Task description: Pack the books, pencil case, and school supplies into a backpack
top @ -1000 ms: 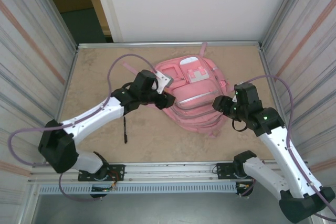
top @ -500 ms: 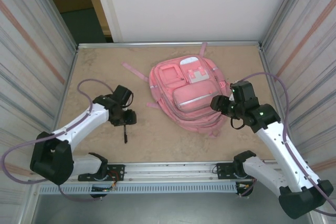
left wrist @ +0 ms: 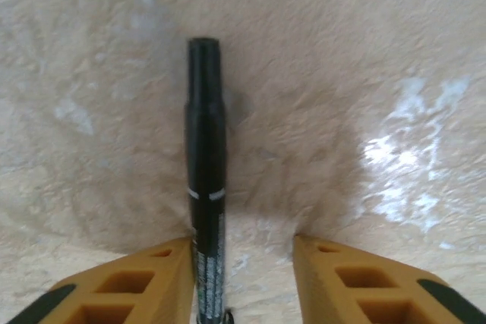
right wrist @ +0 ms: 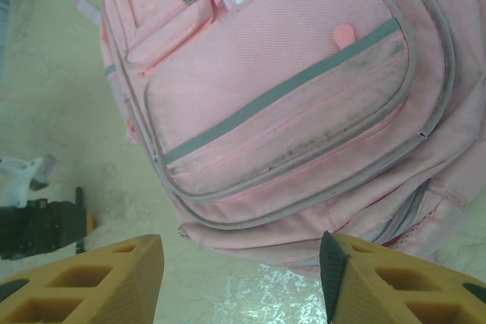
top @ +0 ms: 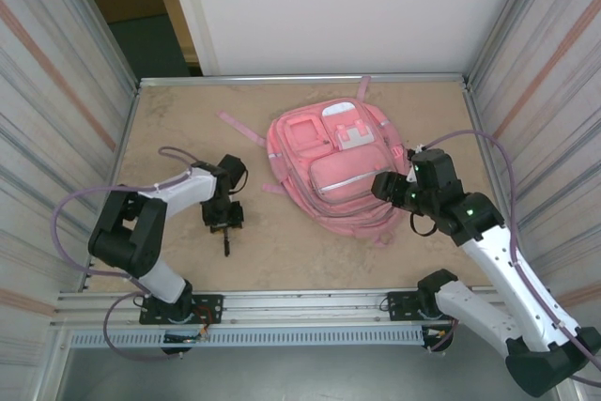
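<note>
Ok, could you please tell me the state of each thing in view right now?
Left hand: open, straddling the pen.
Right hand: open, empty, at the backpack's edge.
Pen: lying on the table, touching one finger.
Backpack: lying flat, front up, front pocket zipped shut.

Overhead camera looks down; close right-wrist camera shares the backpack point(top: 333, 176).

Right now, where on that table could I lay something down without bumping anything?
Bare table lies in the far-left corner, left of the backpack, and along the near edge between the pen and the backpack. Crowded: around the left end effector over the pen.
</note>
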`<action>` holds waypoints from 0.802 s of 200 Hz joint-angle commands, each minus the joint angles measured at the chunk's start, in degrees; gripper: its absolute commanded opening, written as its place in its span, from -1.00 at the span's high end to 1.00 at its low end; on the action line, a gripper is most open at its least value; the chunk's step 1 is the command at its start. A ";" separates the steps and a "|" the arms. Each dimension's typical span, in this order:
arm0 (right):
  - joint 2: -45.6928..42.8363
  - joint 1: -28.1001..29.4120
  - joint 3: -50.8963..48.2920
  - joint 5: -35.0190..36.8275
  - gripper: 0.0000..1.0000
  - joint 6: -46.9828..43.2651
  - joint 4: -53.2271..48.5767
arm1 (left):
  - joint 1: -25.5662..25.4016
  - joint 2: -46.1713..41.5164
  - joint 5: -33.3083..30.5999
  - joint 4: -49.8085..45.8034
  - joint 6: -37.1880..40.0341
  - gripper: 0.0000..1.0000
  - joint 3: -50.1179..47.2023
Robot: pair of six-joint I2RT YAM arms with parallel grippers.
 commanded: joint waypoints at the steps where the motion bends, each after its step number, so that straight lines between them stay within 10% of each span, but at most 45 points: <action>1: -1.41 0.39 -0.82 0.86 -0.12 1.34 -0.41 | 0.46 2.17 -2.65 2.20 -0.82 0.59 -0.71; 65: 0.07 1.67 -3.90 -10.27 -0.12 2.47 5.91 | 0.37 -13.65 8.33 -0.41 -1.12 0.83 1.26; 160: 22.07 37.13 1.68 6.04 -0.22 3.91 26.20 | -5.22 -19.40 32.93 10.92 -15.41 0.84 8.23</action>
